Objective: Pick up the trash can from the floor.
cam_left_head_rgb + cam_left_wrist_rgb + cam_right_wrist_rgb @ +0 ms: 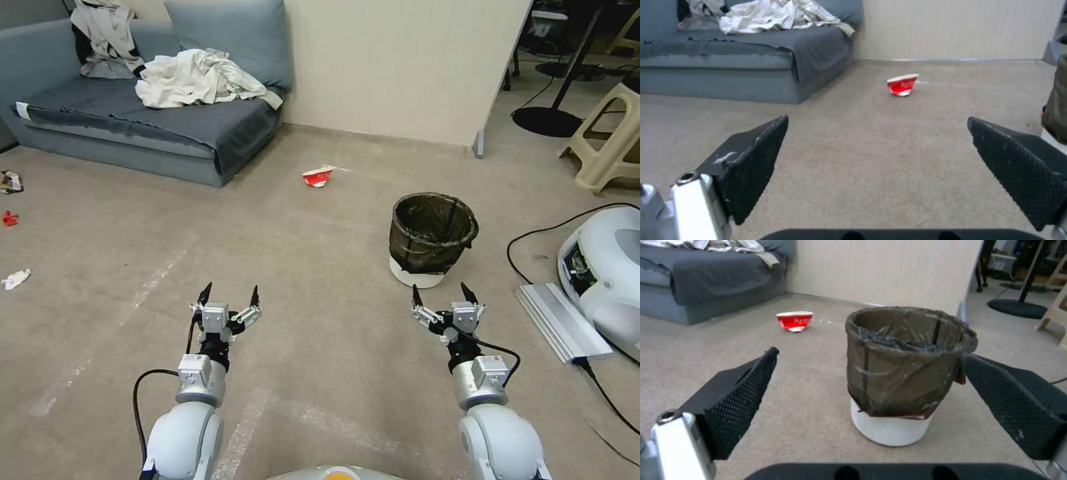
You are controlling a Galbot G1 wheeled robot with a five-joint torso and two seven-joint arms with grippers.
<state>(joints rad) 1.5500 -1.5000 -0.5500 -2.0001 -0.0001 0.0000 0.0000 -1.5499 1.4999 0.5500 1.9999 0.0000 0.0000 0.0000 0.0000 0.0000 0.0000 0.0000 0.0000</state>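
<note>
Open room: bare floor [320, 253] lay between both arms and the wall; carpet ahead of the left gripper [230, 295] was free up to the cup [319, 176].
Edges: sofa [133, 127] closed the far left; partition wall [400, 67] closed the back; stool [610, 140] stood far right.
Can: the can [432, 237] stood upright on the floor, right of centre, long axis vertical, mouth up, dark bag folded over the rim, white base showing below.
Right gripper: the right gripper [441, 295] was spread wide, just short of the can and not touching; in the wrist view the can [905, 373] sat between the fingertips' line of sight.
Left gripper: spread, holding nothing, well apart from the can.
Obstacles: white device [607, 273], grey slab [560, 320] and cable [533, 233] lay right of the can; small litter [13, 220] lay far left.
</note>
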